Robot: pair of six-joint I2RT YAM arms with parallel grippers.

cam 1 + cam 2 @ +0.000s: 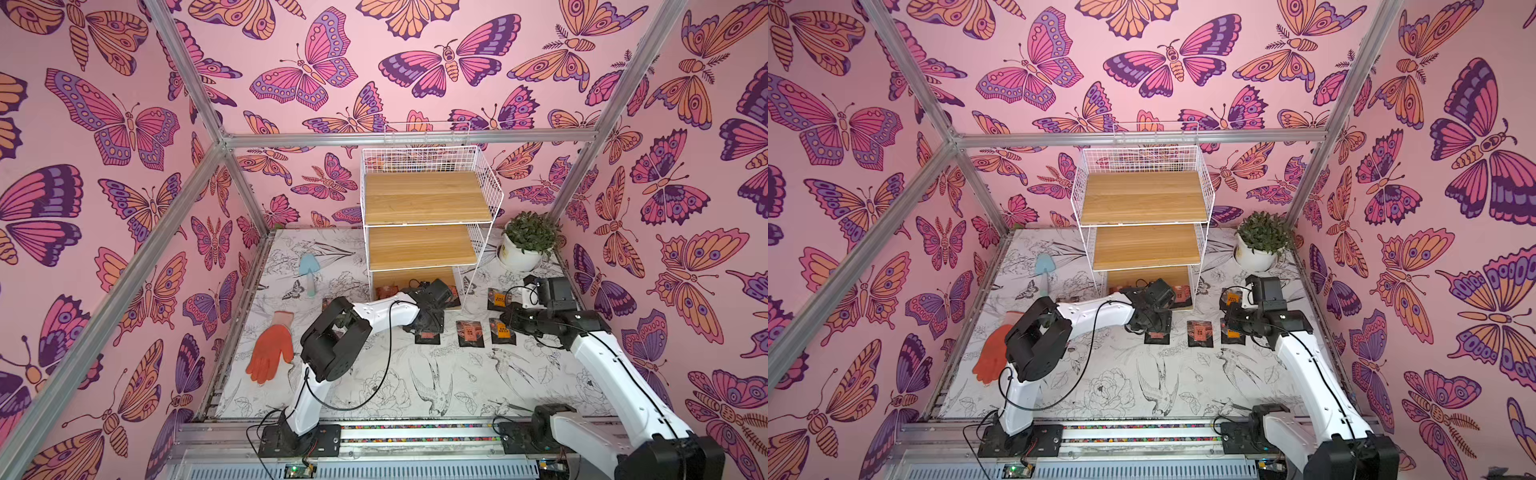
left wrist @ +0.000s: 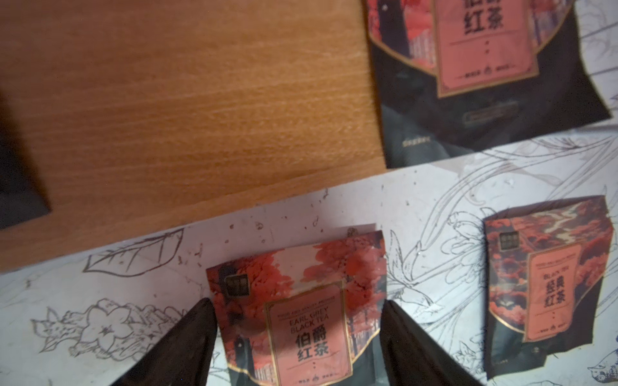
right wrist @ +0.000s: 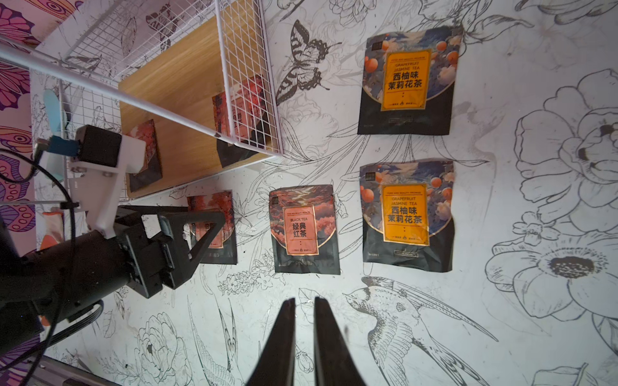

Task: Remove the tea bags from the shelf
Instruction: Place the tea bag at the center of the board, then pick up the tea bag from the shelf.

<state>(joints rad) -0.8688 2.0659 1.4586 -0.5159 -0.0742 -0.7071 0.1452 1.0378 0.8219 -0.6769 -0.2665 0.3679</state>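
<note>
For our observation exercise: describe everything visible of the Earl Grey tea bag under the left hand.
The Earl Grey tea bag is a flat black sachet with red trees and a gold-framed pink label. It lies on the table, apart from the shelf board. The left hand straddles it, open; contact unclear.
</note>
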